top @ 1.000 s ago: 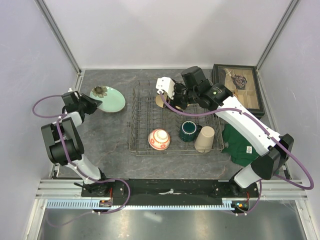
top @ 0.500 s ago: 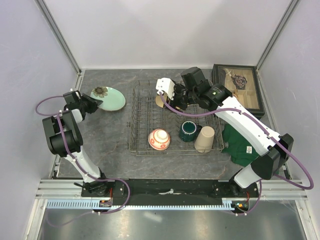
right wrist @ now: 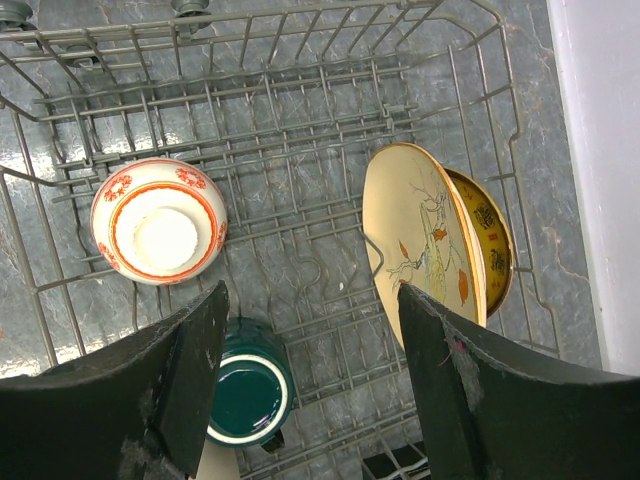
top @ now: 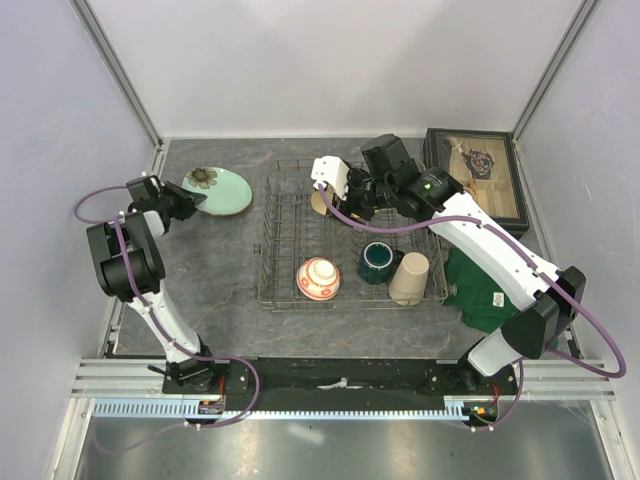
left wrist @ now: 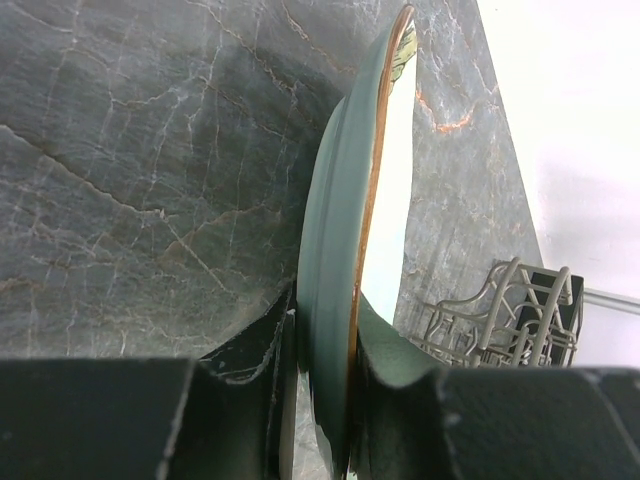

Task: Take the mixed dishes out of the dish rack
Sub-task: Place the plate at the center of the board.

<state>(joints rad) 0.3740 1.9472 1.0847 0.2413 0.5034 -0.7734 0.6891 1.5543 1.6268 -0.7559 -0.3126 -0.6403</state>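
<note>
While tight on pale green plate (top: 225,192), left gripper (left wrist: 322,345) low, far left; right gripper (right wrist: 311,292), fingers (right wrist: 185,375) apart, over dish rack (top: 285,232)

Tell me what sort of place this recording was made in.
Likely a lab robot cell staged as a kitchen counter: bare white panel walls, a marble-look tabletop, and a wire dish rack.

Pale green plate (top: 225,192): dark flower motif at rim, orange-brown edge line. Bowl (right wrist: 158,220): white, red bands. Mug (right wrist: 245,392): dark green. Tumbler (top: 409,277): beige. Racked plate (right wrist: 420,240): cream, branch-and-leaf pattern. Rack (top: 300,225): grey wire.
</note>
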